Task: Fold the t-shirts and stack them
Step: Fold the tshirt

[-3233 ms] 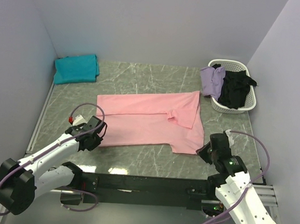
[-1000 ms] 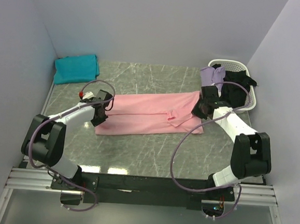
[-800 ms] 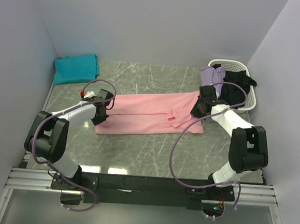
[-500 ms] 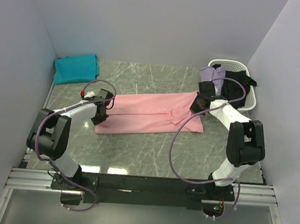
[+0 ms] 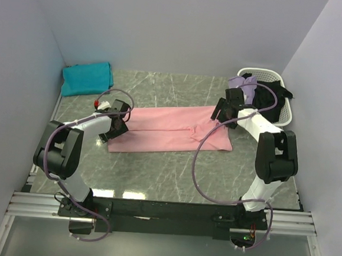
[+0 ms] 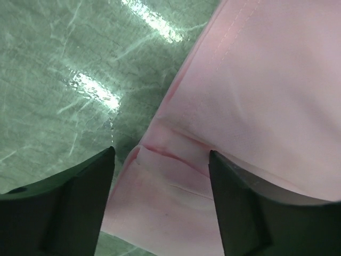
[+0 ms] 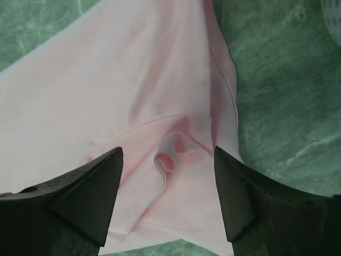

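The light pink t-shirt [image 5: 171,131] lies folded into a long strip across the middle of the table. My left gripper [image 5: 119,124] hangs open just over its left end, where the left wrist view shows a doubled pink edge [image 6: 176,176] between the fingers [image 6: 69,208] with nothing gripped. My right gripper [image 5: 219,115] stands open above the shirt's right end. There the right wrist view shows a small curled fold of cloth [image 7: 169,154] between the fingers [image 7: 250,197], also loose. A folded teal t-shirt [image 5: 87,78] rests at the far left corner.
A white basket [image 5: 281,118] at the far right holds a lavender shirt [image 5: 242,85] and a black one [image 5: 271,100]. Its rim shows at the right wrist view's top corner [image 7: 333,13]. Grey walls close in three sides. Green marble tabletop [image 5: 173,175] lies in front.
The shirt's near edge has been carried back to its middle. Within the last half second both grippers opened and let go of the pink cloth.
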Tool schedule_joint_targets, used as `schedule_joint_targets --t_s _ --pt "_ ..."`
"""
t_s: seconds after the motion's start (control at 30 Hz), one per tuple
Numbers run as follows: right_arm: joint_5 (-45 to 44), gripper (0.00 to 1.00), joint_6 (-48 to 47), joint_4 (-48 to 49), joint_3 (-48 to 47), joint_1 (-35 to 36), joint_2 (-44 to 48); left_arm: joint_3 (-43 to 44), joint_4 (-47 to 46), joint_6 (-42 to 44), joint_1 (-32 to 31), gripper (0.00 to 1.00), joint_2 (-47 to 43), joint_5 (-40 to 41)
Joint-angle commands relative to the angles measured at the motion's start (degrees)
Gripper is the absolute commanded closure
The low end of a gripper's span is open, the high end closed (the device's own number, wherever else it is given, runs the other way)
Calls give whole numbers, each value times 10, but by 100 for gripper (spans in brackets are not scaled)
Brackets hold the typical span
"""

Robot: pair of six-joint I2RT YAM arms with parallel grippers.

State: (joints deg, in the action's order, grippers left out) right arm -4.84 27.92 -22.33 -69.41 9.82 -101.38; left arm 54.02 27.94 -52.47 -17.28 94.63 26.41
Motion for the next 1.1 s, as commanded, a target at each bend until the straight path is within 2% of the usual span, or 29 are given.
schedule_joint_targets --t_s 0.0,0.17,0.23,0.37,0.7,1.07 --pt "7 23 -30 26 -5 -4 79 12 -4 9 2 21 -35 14" --pt "68 23 -24 -26 -2 -4 96 14 -3 25 2 19 -76 1" --pt "129 24 -19 -18 20 -2 102 13 -4 29 1 18 -95 -9" --pt "186 25 13 27 94 3 119 1 -20 41 1 18 -125 -36" --pt "229 26 44 101 161 25 108 -15 -40 47 1 17 -161 -64" --pt "227 27 42 110 106 42 35 -8 -31 51 1 17 -147 -54"
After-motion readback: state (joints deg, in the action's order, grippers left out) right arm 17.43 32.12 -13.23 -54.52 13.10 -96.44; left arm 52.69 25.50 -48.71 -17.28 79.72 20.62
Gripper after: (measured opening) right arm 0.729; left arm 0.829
